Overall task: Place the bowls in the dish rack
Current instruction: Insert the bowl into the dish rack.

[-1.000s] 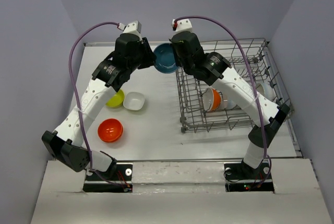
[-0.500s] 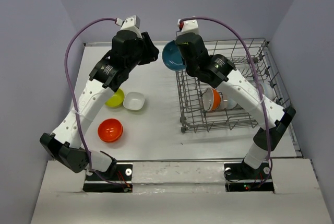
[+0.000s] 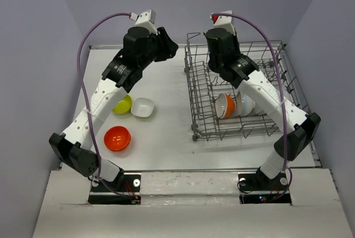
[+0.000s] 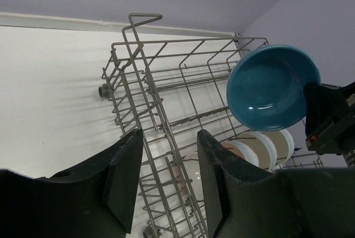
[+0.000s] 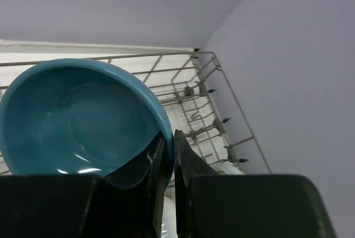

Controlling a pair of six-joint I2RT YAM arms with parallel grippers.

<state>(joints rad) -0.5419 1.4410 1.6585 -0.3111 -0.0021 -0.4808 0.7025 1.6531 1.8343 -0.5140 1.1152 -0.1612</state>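
1. Near the bench's far edge, above the rack [image 3: 222, 128], the right gripper [image 5: 166, 142] pinches the rim of the blue bowl [image 4: 272, 88].
2. The left gripper [image 4: 166, 157] is half open, empty.
3. Next, I think: lower it between the wires.

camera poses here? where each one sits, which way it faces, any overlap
Top external: fixed above and behind the bases, looking down on the table; left arm and right arm show, dish rack on the right.
Left wrist: on the left arm, facing across the rack; the open left end effector fills the bottom.
Right wrist: on the right arm, facing the rack's far corner; the right end effector pinches the blue bowl by its rim.
Shared: both wrist views show the blue bowl and rack.
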